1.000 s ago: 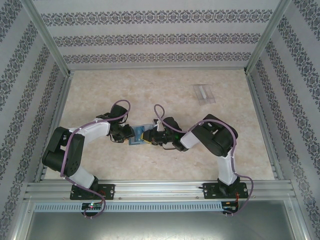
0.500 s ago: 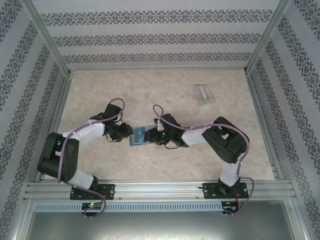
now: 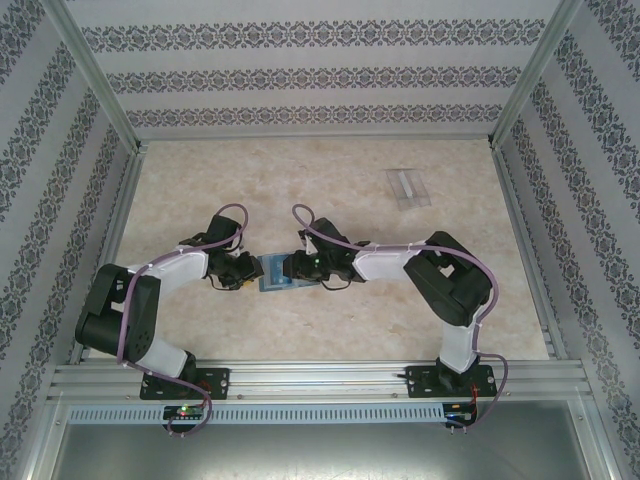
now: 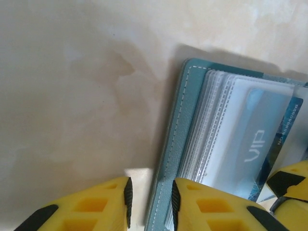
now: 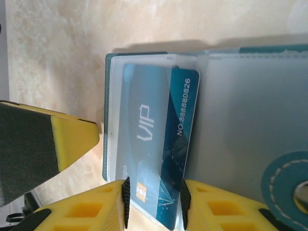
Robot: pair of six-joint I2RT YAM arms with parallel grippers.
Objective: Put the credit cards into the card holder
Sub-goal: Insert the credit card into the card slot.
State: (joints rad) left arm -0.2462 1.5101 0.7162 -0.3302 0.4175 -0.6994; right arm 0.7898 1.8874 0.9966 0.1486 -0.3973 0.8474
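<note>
The blue VIP credit card (image 5: 154,120) sat partly inside a clear sleeve of the open card holder (image 5: 109,96). The holder lay flat near the table's (image 3: 350,190) middle, a bit left of centre. The right gripper (image 5: 154,197) bracketed the card's free end; whether it pinched was unclear. The left gripper (image 4: 150,197), slightly parted, straddled the holder's cover edge.

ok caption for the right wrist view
Right gripper straddling a blue VIP card partly inside a clear sleeve of the card holder
</note>
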